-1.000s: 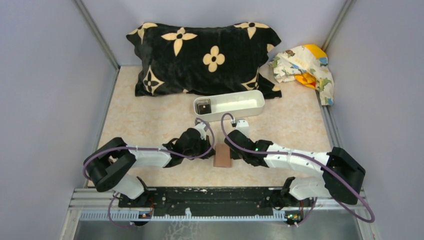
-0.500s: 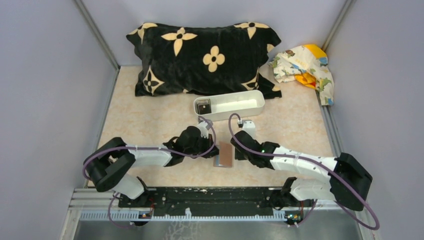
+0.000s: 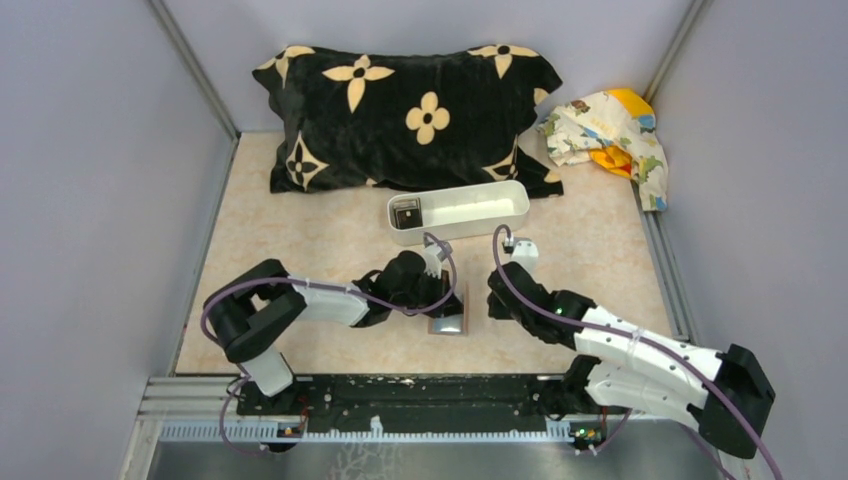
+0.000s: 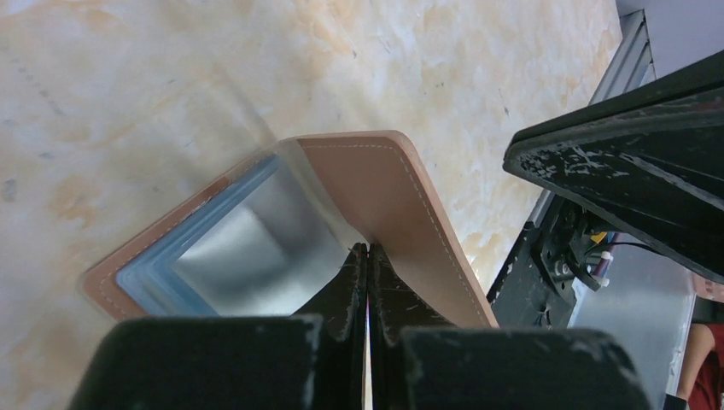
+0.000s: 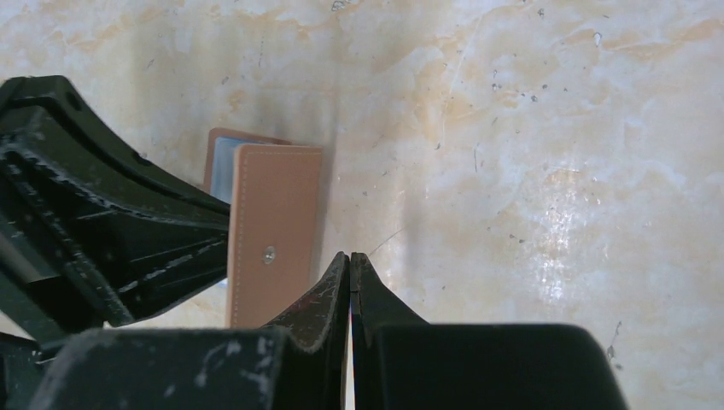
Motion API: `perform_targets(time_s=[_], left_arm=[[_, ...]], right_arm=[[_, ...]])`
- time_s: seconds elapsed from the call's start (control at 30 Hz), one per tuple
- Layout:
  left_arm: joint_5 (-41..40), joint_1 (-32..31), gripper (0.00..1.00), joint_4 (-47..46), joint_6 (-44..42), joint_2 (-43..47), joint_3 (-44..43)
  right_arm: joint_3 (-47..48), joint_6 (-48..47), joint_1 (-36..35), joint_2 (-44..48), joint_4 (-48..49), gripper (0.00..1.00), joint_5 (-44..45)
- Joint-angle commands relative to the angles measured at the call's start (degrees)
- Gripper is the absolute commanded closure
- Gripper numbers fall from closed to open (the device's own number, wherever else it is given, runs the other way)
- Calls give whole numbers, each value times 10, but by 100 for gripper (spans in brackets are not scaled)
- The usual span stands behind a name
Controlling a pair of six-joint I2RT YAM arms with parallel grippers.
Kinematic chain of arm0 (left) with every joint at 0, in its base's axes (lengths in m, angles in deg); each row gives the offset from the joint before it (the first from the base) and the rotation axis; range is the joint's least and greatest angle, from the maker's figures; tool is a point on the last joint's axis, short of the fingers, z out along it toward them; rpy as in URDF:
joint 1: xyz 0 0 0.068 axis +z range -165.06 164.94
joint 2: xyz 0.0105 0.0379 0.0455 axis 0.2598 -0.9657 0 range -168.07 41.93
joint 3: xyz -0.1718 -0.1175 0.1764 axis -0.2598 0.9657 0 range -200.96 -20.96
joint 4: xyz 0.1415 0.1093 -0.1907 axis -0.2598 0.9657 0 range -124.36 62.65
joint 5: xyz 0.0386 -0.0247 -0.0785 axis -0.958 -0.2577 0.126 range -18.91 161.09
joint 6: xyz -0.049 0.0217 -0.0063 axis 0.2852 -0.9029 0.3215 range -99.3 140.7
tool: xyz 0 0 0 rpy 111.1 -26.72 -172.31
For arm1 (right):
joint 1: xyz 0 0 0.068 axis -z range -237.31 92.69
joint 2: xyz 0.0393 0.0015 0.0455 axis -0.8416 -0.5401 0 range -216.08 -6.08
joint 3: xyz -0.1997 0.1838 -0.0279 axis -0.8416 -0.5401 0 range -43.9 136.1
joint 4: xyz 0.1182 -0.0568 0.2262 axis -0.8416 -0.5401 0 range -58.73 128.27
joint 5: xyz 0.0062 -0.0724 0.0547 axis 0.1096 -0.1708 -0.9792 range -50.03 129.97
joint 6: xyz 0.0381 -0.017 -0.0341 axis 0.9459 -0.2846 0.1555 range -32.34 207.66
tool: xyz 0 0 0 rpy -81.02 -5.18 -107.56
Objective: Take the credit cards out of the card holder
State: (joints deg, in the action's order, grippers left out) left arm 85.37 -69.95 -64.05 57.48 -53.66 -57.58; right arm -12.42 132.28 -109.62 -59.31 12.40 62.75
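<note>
Left claw [image 4: 367, 253], tips pressed together, is levering open the brown, blue-lined folding card holder [image 4: 388, 201]; the right claw [image 5: 350, 259], likewise closed, is likely needing to part and reach inside next.

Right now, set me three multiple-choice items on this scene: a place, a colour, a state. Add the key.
1. Where does the card holder lie?
A) on the table, between the left pincer and the right pincer
B) on a shelf
C) on the floor
2. What colour rims its inside?
A) red
B) light blue
C) green
3. How is the left pincer?
A) wide open
B) out of view
C) shut, tip against the raised flap
Key: A, the top view shows it there; B, blue shows under the flap; C, its jaws meet at the flap.
</note>
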Motion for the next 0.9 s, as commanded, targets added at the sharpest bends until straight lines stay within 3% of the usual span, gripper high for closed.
perform_targets(time_s=[0.0, 0.1, 0.2, 0.33, 0.43, 0.57, 0.87], left_arm=[[21, -17, 100, -33, 11, -31, -36], [22, -26, 99, -32, 14, -48, -52], [23, -30, 92, -24, 14, -61, -67], [22, -32, 70, -12, 16, -72, -83], [26, -33, 49, -10, 17, -76, -92], [25, -36, 33, 5, 14, -87, -109], [11, -49, 32, 57, 13, -153, -169]], right_arm=[[0, 7, 4, 37, -29, 100, 19], [-4, 8, 5, 59, -38, 100, 22], [-5, 7, 5, 70, -43, 93, 23], [-4, -4, 5, 76, -40, 81, 15], [-7, -6, 5, 75, -36, 78, 18], [-7, -3, 5, 71, -40, 78, 27], [-1, 5, 5, 136, -63, 79, 49]])
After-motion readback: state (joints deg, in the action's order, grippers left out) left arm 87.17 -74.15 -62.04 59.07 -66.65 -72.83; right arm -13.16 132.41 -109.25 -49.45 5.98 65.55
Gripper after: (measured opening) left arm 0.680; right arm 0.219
